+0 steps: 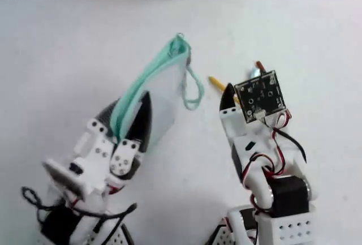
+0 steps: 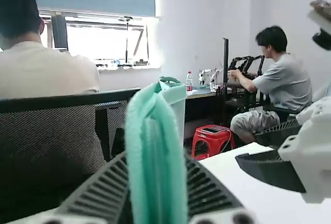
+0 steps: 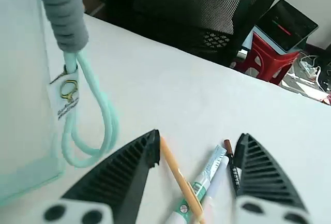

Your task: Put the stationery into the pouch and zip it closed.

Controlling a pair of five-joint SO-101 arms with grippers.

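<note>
The likeliest slip is a bad pick. The right gripper (image 3: 198,141) has its jaws spread wide over four pieces at once: a thin yellow pencil (image 3: 178,180), a white-and-green plastic pen (image 3: 207,175), a pale lilac-white pen and a dark brown pen (image 3: 231,164). They are fanned, not parallel, and the yellow pencil lies right against one finger. If the jaws close here, they may pinch one piece and roll the others away, or hold the bundle so loosely that something drops on the way over.

A second risk is the mint-green cord wrist loop (image 1: 192,93). It trails on the white table (image 1: 68,41) just left of the pencil and could snag a passing finger.

The left gripper (image 1: 129,109) is clamped on the mint-green zipper edge (image 1: 150,72) of the translucent soft pouch (image 1: 164,92). That grip may be pressing the mouth shut. I cannot tell whether the zip is open.

The pouch stands on edge at centre-left, zipper edge uppermost and its lower edge seemingly on the table. Its long axis runs from the left gripper at near left to its looped end at far right. The stationery lies right of it, long axes roughly near to far. The pencil's end pokes out far-left and the brown pen's end points far.
</note>
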